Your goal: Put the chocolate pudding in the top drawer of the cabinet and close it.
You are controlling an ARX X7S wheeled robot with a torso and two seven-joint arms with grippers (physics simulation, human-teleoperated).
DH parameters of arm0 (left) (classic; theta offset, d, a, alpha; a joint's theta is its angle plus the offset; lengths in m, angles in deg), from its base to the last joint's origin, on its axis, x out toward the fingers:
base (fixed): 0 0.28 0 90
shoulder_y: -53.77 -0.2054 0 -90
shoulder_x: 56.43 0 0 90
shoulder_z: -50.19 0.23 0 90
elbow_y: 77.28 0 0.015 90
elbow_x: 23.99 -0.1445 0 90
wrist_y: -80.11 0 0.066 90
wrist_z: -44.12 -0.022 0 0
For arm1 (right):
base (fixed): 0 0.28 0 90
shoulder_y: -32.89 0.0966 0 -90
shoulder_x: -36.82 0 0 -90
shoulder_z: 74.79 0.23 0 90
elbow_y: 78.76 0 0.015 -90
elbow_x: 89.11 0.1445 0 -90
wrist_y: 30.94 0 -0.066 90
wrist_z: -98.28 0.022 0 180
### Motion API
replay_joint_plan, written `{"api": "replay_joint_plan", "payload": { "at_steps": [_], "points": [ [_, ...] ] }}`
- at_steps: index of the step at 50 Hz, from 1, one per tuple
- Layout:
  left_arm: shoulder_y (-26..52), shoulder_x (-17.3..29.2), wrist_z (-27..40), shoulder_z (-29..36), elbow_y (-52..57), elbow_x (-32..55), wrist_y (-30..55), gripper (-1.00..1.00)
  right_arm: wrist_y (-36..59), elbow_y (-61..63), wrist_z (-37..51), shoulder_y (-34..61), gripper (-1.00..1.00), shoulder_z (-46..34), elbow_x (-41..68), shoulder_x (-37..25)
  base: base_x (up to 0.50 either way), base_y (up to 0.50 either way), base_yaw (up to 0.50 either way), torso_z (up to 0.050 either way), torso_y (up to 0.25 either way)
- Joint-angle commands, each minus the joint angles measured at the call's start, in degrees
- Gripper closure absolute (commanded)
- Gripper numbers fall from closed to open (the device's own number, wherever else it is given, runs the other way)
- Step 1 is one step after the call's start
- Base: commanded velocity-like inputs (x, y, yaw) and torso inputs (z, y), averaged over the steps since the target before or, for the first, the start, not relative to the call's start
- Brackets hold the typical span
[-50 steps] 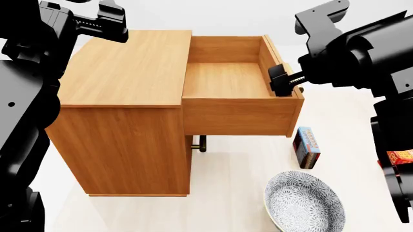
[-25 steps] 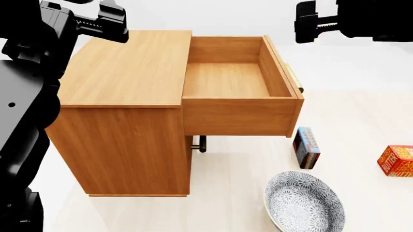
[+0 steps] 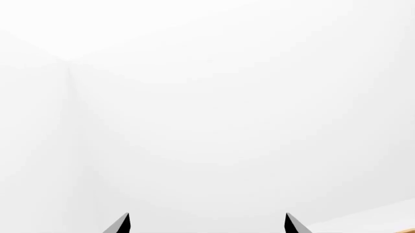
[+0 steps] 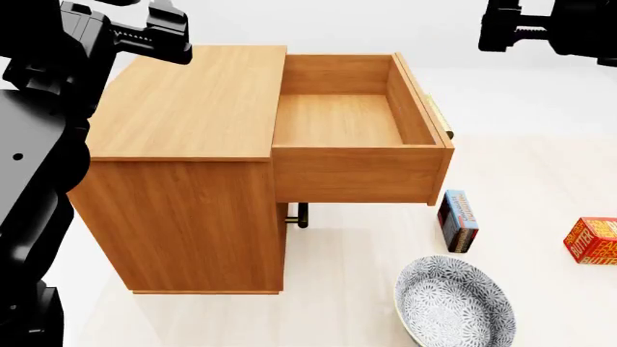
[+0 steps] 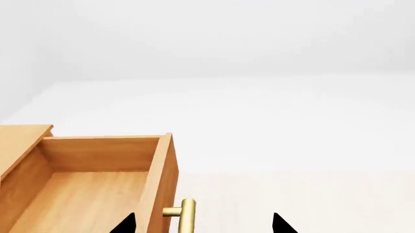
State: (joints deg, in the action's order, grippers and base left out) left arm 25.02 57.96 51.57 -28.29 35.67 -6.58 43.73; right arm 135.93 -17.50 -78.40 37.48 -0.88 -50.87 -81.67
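I see the top drawer pulled fully out of the cabinet, with nothing inside it. The chocolate pudding stands on edge on the floor, just below the drawer's front corner and above the patterned bowl. A butter box lies well to the right. My right end effector hangs high, well clear of the brass handle; its wrist view shows two finger tips spread apart, gripping nothing. My left end effector hovers over the cabinet's far left corner, tips likewise parted and empty.
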Motion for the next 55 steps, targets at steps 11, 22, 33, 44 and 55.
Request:
{"api": "replay_joint_plan", "payload": {
  "at_steps": [11, 22, 33, 44, 55],
  "points": [
    [0.21, 0.36, 0.14, 0.50, 0.04, 0.10, 0.36, -1.00, 0.20, 6.27, 3.19, -11.30, -1.00, 6.20, 3.39, -4.04, 0.00, 0.00, 0.00, 0.000, 0.000],
    [0.25, 0.45, 0.26, 0.61, 0.03, 0.18, 0.36, -1.00, -0.53, 7.61, 3.18, -15.81, -1.00, 6.47, 4.15, -4.35, 0.00, 0.00, 0.00, 0.000, 0.000],
    [0.36, 0.58, 0.40, 0.79, 0.06, 0.26, 0.67, -1.00, -1.05, 7.94, 3.28, -18.73, -1.00, 6.50, 4.40, -4.86, 0.00, 0.00, 0.00, 0.000, 0.000],
    [0.41, 0.62, 0.38, 0.78, 0.04, 0.54, 0.81, -1.00, 0.51, 10.67, 4.25, -23.22, -1.00, 8.24, 6.07, -6.59, 0.00, 0.00, 0.00, 0.000, 0.000],
    [0.53, 0.75, 0.46, 0.95, 0.06, 0.67, 1.10, -1.00, -0.87, 10.62, 2.88, -26.59, -1.00, 7.28, 6.48, -6.46, 0.00, 0.00, 0.00, 0.000, 0.000]
  ]
}}
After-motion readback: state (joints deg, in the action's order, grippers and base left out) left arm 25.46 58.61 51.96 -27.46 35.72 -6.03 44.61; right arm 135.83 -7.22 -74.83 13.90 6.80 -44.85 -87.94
